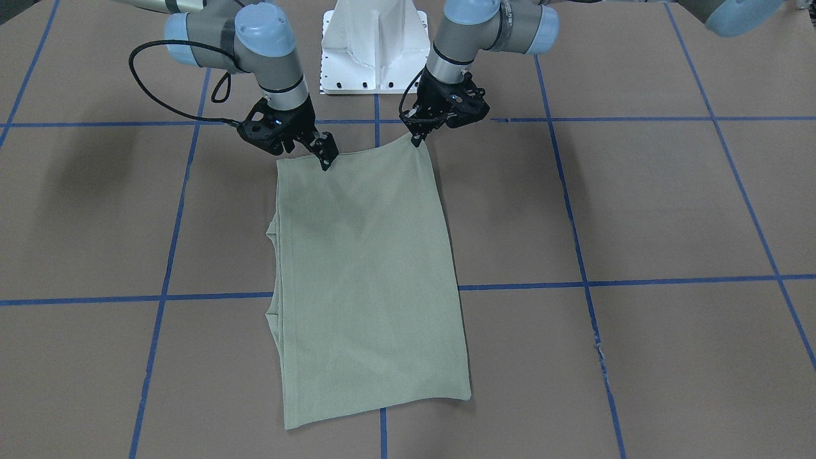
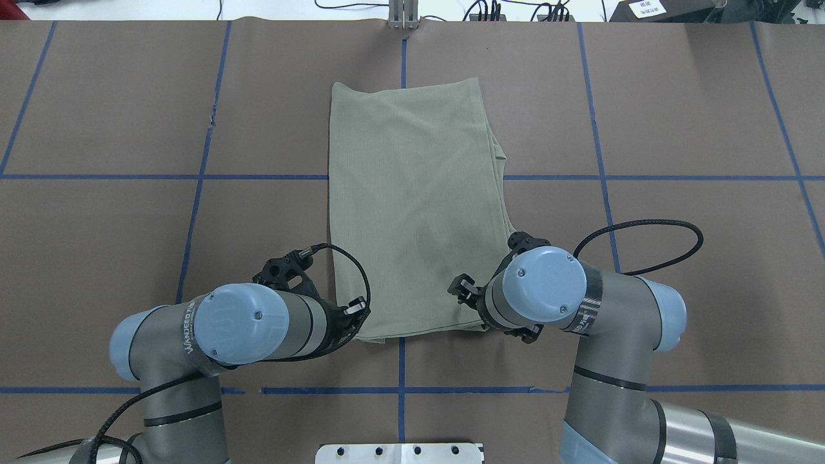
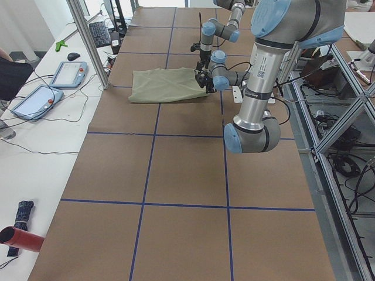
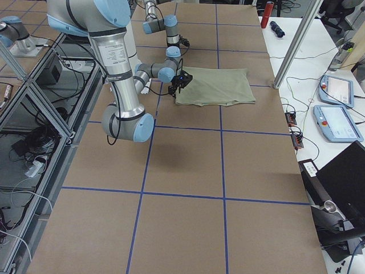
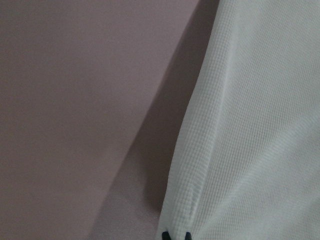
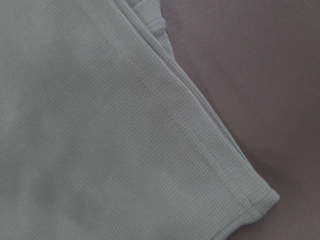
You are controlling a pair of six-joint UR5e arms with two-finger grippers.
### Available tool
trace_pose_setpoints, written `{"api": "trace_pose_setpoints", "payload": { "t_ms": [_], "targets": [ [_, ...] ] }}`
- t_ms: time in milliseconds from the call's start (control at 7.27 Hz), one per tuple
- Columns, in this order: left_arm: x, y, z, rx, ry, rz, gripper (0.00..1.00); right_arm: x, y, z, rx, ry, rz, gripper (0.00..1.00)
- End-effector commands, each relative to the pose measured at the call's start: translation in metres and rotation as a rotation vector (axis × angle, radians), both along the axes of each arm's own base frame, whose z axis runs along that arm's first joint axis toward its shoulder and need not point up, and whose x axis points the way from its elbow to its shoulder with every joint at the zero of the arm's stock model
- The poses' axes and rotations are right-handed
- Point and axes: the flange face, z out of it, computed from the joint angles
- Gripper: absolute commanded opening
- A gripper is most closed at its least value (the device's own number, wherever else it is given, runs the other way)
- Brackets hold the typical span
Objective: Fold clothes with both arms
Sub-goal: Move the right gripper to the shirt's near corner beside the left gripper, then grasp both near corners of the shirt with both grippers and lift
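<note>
Left gripper (image 1: 417,139) is pinched shut on one near corner of the shirt (image 1: 370,280); right gripper (image 1: 325,156) is open at the other, likely for lifting that edge forward.

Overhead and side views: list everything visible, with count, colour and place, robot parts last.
Sage-green knit shirt: one, folded into a long rectangle, flat at table centre.
Brown table cover with blue tape grid: one, under everything.
Handheld tablet-like control units: two, grey-blue, on the white side bench.
Red cylinder: one, on the bench's near end.
White pedestal base: one, between the arms.
Left gripper: black, shut on the shirt's near corner.
Right gripper: black, at the other near corner; open.
</note>
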Motion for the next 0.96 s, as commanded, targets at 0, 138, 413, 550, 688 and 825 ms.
{"api": "trace_pose_setpoints", "payload": {
  "t_ms": [0,138,413,550,688,825],
  "targets": [
    [0.0004,0.0,-0.002,0.001,0.003,0.0,0.0,-0.0108,0.0101,0.0083,-0.003,0.018,-0.009,1.0],
    [0.0004,0.0,-0.002,0.001,0.003,0.0,0.0,-0.0113,0.01,0.0091,-0.003,0.02,-0.01,1.0],
    [0.0009,0.0007,-0.0029,0.002,0.004,0.0,0.0,-0.0146,0.0089,0.0143,-0.006,0.031,-0.01,1.0],
    [0.0009,0.0007,-0.0029,0.002,0.004,0.0,0.0,-0.0142,0.008,0.0143,-0.006,0.031,-0.009,1.0],
    [0.0009,0.0007,-0.0029,0.002,0.004,0.0,0.0,-0.0134,0.0073,0.0136,-0.007,0.03,-0.006,0.9],
    [0.0009,0.0007,-0.0029,0.002,0.004,0.0,0.0,-0.0121,0.0069,0.0106,-0.005,0.024,-0.007,0.6]
  ]
}}
